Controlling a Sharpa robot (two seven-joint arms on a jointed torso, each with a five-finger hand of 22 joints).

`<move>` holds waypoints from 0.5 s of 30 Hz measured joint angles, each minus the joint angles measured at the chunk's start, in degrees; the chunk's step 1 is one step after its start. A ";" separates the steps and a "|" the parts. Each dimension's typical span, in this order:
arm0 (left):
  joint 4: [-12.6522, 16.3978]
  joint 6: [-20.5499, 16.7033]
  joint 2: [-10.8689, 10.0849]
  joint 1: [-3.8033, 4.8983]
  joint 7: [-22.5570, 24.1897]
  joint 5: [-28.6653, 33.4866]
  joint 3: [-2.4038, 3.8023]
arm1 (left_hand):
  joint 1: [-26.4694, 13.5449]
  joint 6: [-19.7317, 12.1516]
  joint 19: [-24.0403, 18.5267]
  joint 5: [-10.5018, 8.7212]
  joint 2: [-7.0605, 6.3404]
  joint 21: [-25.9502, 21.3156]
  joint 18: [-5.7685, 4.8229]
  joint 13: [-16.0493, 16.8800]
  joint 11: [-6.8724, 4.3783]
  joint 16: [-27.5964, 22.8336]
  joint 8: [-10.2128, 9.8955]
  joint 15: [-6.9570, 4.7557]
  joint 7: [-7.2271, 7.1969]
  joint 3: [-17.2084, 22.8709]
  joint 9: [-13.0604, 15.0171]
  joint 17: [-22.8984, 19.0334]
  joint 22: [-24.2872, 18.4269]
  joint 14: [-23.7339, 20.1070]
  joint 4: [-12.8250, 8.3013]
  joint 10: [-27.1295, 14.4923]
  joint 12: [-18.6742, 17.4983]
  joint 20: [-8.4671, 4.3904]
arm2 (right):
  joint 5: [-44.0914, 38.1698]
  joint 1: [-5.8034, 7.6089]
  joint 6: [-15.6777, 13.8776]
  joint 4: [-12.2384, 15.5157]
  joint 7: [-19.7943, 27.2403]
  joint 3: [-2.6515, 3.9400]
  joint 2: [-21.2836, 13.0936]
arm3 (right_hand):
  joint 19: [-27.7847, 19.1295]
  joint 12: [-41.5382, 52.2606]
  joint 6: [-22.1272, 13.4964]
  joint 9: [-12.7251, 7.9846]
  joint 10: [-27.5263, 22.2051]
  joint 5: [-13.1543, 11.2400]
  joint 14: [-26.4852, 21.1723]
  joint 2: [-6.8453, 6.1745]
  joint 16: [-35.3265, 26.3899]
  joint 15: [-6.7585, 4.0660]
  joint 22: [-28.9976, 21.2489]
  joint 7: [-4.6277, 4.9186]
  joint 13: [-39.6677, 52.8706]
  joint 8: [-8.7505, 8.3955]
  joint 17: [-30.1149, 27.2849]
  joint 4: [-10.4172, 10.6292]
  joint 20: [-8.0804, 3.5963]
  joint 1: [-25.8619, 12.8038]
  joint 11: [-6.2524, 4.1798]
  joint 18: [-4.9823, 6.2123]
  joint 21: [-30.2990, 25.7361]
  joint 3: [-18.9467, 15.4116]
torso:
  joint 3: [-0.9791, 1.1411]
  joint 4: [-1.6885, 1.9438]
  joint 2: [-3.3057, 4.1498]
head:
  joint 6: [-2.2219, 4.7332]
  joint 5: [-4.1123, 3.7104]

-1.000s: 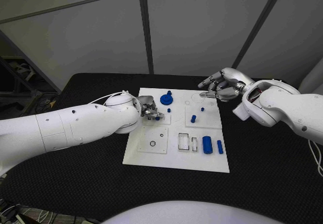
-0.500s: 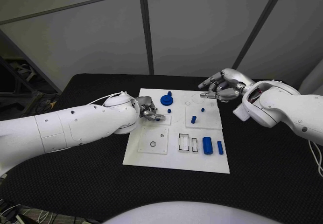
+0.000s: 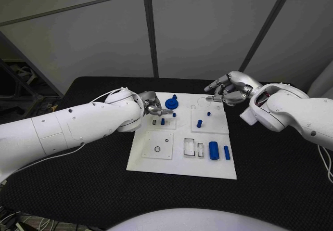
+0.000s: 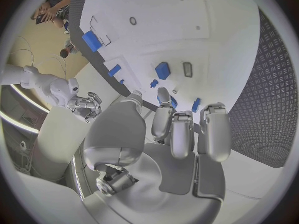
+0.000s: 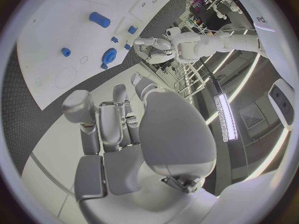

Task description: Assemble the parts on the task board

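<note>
Head camera overhead; wrist cameras close, apparently sharing task board (image 3: 182,137).

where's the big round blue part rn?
Head view: the round blue part sits at the far edge of the task board, left of centre, just right of the left hand.

Task board (image 3: 182,163) lies near the robot; upright blue parts (image 3: 199,122) crowd its far half.

No words, numbers or labels can be read on the task board (image 3: 182,163) or on the blue parts (image 3: 213,149). In the right wrist view some dark letters sit on a white thing in the room, too small to read.
</note>
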 measured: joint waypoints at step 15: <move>-2.39 5.74 -1.08 3.48 -0.99 3.01 3.57 | 4.87 -1.38 -1.19 0.00 3.35 -2.16 0.00 0.00 0.62 -0.58 -2.72 0.05 0.96 -2.92 -2.40 0.00 0.00 0.00 -0.79 -2.07 -3.25 0.36 | 0.00 0.00 0.29 -0.43 -0.05 -0.01 0.11 | -0.12 -0.09 0.00 0.00 -0.09 0.00 0.00 0.00 0.00 0.00 -0.05 0.00 -0.06 0.00 0.00 0.00 0.12 0.00 -0.09 0.00 -0.14 0.00 | 0.04 -0.02 0.04 | 0.37 0.15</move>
